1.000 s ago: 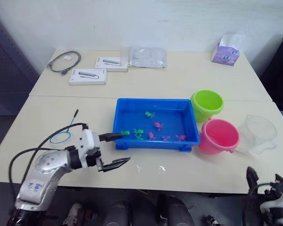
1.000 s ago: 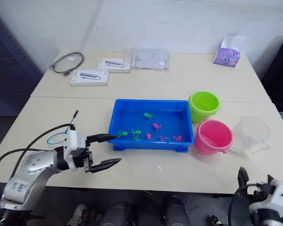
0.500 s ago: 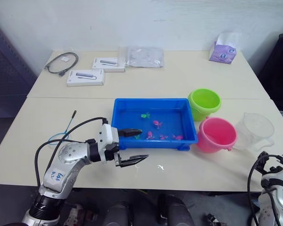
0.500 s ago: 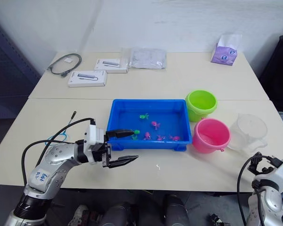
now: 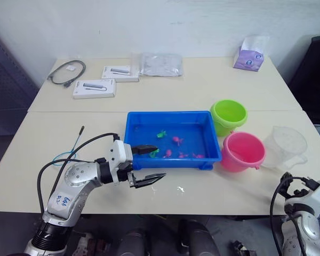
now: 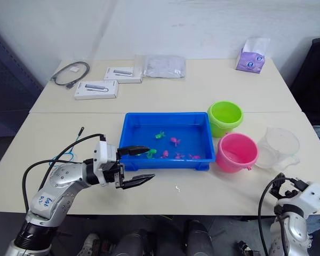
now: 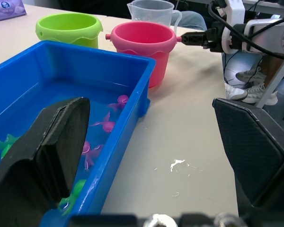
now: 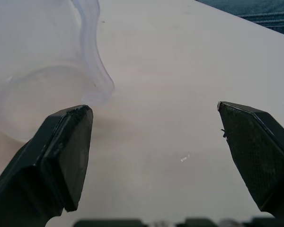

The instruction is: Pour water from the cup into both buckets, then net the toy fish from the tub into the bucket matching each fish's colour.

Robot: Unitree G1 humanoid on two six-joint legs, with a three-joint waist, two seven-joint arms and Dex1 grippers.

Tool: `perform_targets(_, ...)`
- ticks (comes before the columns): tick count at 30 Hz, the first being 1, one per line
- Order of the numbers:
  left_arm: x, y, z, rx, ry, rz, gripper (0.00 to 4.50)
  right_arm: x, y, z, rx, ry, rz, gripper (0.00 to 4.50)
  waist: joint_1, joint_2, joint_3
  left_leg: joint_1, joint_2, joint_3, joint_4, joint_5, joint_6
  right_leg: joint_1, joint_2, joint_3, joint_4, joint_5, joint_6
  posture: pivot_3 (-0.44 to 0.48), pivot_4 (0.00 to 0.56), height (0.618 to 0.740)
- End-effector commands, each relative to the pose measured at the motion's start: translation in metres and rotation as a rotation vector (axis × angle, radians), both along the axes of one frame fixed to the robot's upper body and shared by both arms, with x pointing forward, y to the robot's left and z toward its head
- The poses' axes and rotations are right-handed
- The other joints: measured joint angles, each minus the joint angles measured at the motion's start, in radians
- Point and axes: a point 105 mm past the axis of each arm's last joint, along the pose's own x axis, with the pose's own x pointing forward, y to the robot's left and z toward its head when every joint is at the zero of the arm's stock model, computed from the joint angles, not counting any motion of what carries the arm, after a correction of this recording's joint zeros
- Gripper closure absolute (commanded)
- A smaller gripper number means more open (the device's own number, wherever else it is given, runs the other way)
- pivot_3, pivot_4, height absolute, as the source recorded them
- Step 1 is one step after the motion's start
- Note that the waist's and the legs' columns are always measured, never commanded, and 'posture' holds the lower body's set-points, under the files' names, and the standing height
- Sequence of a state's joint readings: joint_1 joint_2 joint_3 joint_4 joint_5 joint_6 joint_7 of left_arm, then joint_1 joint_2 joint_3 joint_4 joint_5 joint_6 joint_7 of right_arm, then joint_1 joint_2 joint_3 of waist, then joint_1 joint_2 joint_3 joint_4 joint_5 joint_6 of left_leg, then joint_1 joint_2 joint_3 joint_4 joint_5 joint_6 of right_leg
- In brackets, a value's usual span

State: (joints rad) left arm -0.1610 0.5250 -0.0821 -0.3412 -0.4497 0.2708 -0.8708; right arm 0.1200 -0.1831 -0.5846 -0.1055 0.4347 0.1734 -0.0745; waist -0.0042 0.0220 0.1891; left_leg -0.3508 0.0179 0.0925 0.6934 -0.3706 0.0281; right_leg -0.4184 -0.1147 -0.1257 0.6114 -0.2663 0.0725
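Bright blue and shallow, the tub (image 5: 173,140) sits mid-table holding a film of water and tiny toy fish (image 5: 169,153), green ones toward its left half, pink ones toward its right; the near left corner lies just under one finger of the left gripper (image 5: 148,162). Just right of the tub stand the two buckets, the lime green bucket (image 5: 229,117) farther back and the pink bucket (image 5: 241,151) nearer, touching or nearly touching each other; right of the pink one stands the clear cup (image 5: 285,148), upright, spout and handle visible. On the table's left side lies the net (image 5: 67,154), its blue hoop near the left arm, its black stick angled away.

The left gripper's fingers are spread wide apart and hold nothing; one reaches over the tub's near rim, the other hangs over bare table in front of it. In the right wrist view the right gripper (image 8: 156,156) is also spread wide and empty, low over the table just beside the cup's base (image 8: 42,75).

Compared with half a second ago the left gripper sits in nearly the same place at the tub's corner; the right arm remains low at the table's near right edge; tub, buckets, cup and net have not moved.
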Motion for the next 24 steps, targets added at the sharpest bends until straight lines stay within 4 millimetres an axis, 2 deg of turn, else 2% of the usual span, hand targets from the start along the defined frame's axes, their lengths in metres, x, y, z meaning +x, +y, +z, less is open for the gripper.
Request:
perform_targets(1,-0.002,-0.002,0.009,-0.003,-0.046,-0.007,0.05,0.002,-0.015,0.013,-0.026,-0.048,-0.041,0.0,0.0,0.0,0.0,0.0,0.0,0.0,0.0,0.0,0.0,0.0,0.0,0.0,0.0,0.0,0.0,0.0,0.15,0.74)
perform_targets(10,-0.007,0.009,0.006,0.028,-0.041,0.006,0.05,0.016,-0.023,0.016,-0.041,-0.068,-0.062,0.0,0.0,0.0,0.0,0.0,0.0,0.001,0.0,0.0,0.0,-0.001,0.0,0.001,0.0,0.0,0.0,0.0,0.15,0.74)
perform_targets(24,-0.001,0.002,0.009,0.022,-0.078,0.001,0.05,0.038,-0.034,0.021,-0.019,-0.155,-0.08,0.0,-0.001,0.0,0.0,0.0,0.0,0.002,0.0,0.0,0.001,-0.001,0.0,0.001,0.0,0.0,0.0,0.0,0.15,0.74)
